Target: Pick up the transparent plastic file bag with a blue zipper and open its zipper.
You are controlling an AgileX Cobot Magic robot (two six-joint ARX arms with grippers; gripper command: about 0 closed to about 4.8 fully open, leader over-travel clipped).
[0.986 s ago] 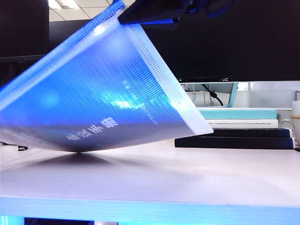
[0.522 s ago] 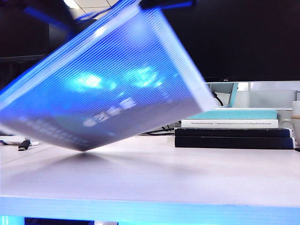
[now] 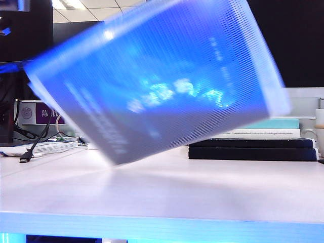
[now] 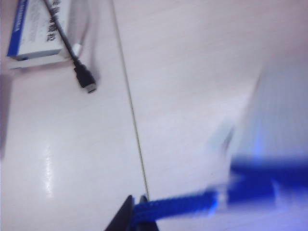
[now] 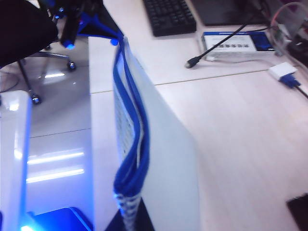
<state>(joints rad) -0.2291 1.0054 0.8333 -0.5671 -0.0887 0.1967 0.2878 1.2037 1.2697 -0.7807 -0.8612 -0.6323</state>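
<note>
The left tool is seen closed on the blue cord pull of the zipper. The right tool is clamped on the trimmed edge of the file bag, which is held clear above the bench, tilted and motion-blurred. The bag is a flat, translucent rectangle with a fine mesh grid; the zipper runs as a thin blue strip along one edge. A stack of books lies behind it; a black cable and keyboard lie nearby.
</note>
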